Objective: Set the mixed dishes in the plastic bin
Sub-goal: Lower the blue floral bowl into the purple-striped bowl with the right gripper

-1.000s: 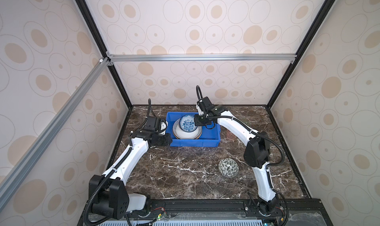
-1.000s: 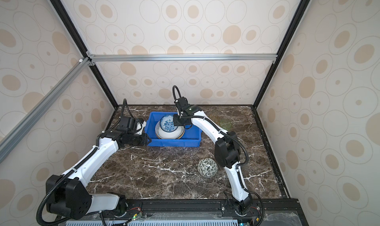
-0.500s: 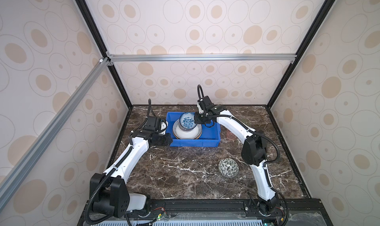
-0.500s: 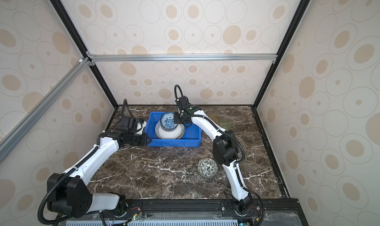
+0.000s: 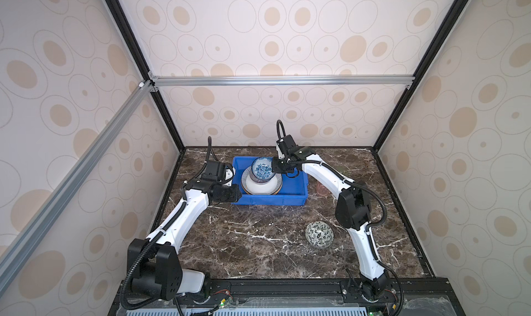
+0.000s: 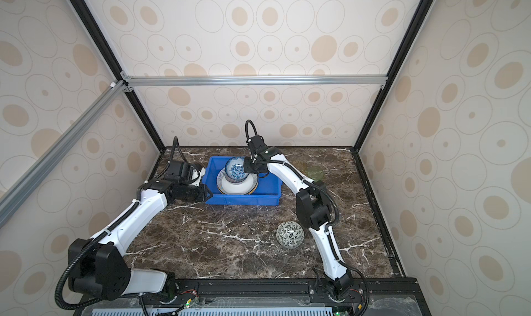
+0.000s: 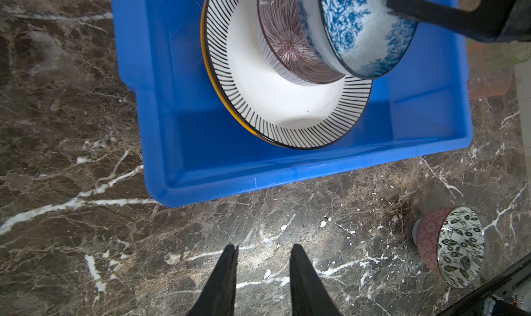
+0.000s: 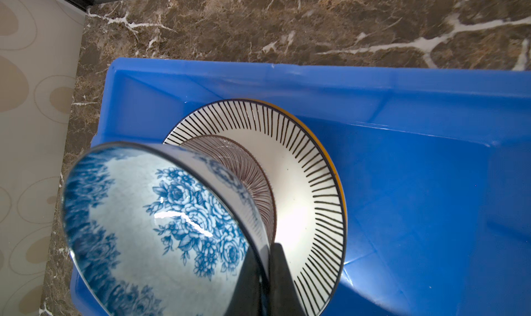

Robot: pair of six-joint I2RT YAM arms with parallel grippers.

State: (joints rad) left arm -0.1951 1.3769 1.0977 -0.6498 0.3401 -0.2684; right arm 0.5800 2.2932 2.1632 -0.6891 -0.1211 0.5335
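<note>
The blue plastic bin (image 5: 270, 200) stands at the back middle of the table in both top views. Inside it a striped-rim plate (image 5: 263, 187) lies on a yellow-edged plate (image 7: 207, 70), with a purple-rayed bowl (image 7: 287, 41) on top. My right gripper (image 8: 265, 261) is shut on the rim of the blue floral bowl (image 5: 261, 169), which hangs tilted just above the purple-rayed bowl. My left gripper (image 7: 264, 248) is open and empty, well above the table by the bin's front left corner.
A bowl with a black-and-white leaf pattern inside (image 5: 319, 234) sits on the marble table toward the front right, beside my right arm. Translucent tumblers (image 7: 488, 83) show faintly to the right of the bin. Patterned walls enclose the table on three sides.
My right arm's elbow has drawn slightly left while the blue floral bowl stays over the bin. The left arm's elbow has shifted slightly right.
</note>
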